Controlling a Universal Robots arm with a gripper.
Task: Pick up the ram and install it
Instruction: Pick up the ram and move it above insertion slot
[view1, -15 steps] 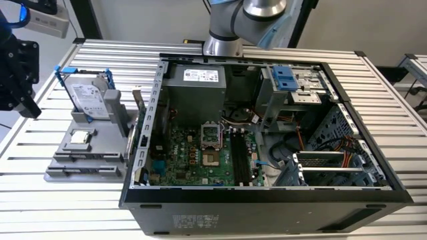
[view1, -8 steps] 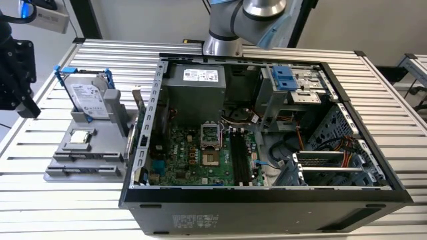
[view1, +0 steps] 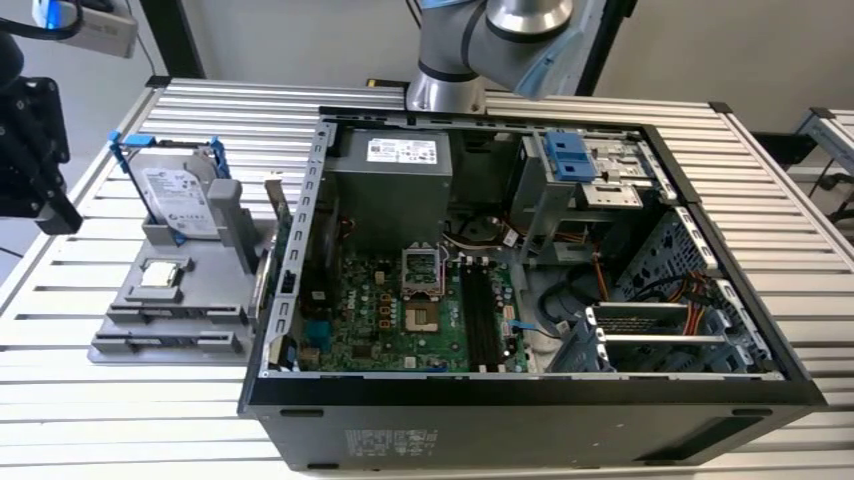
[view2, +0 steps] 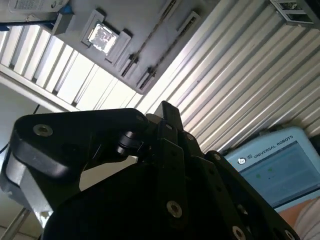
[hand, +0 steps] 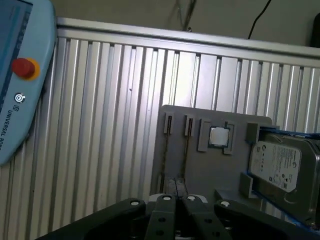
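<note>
The thin dark slots in the grey holder (view1: 134, 350), near the processor chip (hand: 219, 136), look empty. My gripper (hand: 175, 192) hovers over the slatted table beside that holder, its black fingers pressed together with nothing between them. In the exterior view the gripper (view1: 56, 212) hangs at the far left edge, apart from the holder. The second wrist view shows the gripper (view2: 165, 107) pointing toward the holder's slots.
The open computer case (view1: 534, 395) fills the middle of the table, with black memory slots (view1: 483, 310) on its motherboard. A hard drive in a blue frame (view1: 174, 190) and a green card (view1: 274, 225) stand on the holder. A teach pendant (hand: 20, 75) lies nearby.
</note>
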